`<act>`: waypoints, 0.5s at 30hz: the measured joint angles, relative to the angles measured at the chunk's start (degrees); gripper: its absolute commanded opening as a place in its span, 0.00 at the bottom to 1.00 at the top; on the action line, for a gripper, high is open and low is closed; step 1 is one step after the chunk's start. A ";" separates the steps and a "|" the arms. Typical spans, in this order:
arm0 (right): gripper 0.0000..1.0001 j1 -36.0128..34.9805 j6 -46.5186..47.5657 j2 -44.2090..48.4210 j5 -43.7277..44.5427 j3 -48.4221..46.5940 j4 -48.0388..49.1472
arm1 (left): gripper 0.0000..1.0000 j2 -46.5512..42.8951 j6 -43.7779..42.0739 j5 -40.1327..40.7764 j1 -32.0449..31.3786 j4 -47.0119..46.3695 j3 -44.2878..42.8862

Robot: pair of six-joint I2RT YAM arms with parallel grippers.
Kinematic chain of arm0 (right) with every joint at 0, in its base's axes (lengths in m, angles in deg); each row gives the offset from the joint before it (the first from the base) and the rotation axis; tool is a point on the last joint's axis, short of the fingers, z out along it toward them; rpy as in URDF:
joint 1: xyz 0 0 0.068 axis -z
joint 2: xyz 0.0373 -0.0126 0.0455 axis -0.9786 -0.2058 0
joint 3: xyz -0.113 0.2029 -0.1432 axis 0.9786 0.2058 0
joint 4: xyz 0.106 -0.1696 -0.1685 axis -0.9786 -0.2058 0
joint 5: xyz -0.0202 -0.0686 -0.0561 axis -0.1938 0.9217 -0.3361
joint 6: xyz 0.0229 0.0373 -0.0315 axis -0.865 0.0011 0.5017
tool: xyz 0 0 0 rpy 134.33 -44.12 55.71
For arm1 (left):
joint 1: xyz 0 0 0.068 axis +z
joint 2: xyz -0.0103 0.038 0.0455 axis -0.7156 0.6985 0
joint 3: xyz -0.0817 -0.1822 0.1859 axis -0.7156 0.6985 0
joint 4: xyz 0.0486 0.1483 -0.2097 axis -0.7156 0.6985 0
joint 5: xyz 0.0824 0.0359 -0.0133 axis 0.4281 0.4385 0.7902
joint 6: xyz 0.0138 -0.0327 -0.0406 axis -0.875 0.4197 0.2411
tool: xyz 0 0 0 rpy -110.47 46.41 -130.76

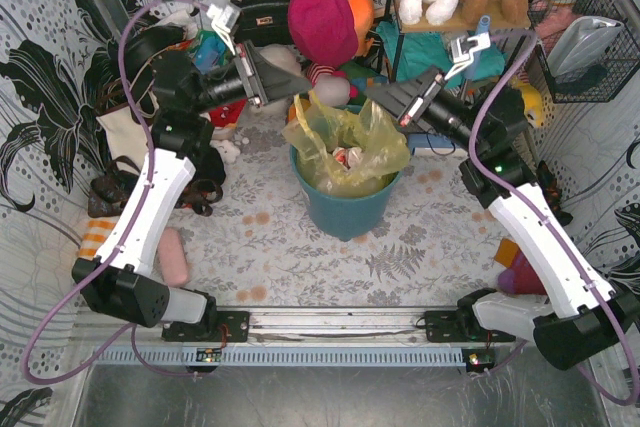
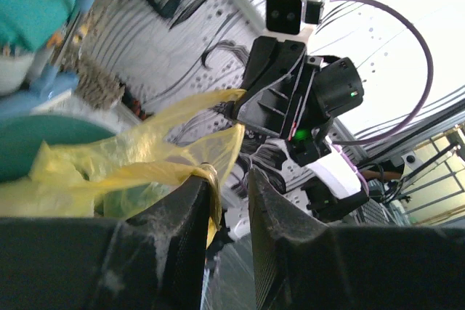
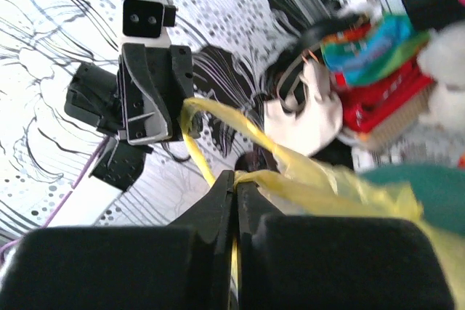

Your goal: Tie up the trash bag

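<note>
I've got the thin translucent yellow-green plastic trash bag [image 1: 345,147] in the round teal bin [image 1: 345,209]; right gripper [image 3: 236,183] clamped tight and left gripper [image 2: 227,186] nearly closed on opposite twisted rim flaps, ready for knotting.

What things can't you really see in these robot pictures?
- Top view: the left pincer tips are tiny and dark against the clutter, so its grip is unclear.
- Top view: the bottom of the trash bag is hidden inside the teal bin.
- Left wrist view: the bag below the rim is blocked by the pincer's own fingers.
- Right wrist view: the right pincer covers the bag strip's end; the teal bin is blurred.
</note>
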 measured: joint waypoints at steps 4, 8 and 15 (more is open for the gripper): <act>0.48 0.00 1.27 -4.94 0.22 -10.54 1.01 | 0.44 4.07 2.73 -0.37 0.00 -3.26 -10.78; 0.50 0.00 1.36 -7.76 0.20 -16.15 5.38 | 0.47 6.01 11.08 -0.46 0.00 -15.50 -15.43; 0.53 0.00 -2.60 -6.51 0.17 -9.07 14.62 | 0.50 3.26 15.37 0.35 0.00 -24.68 -8.83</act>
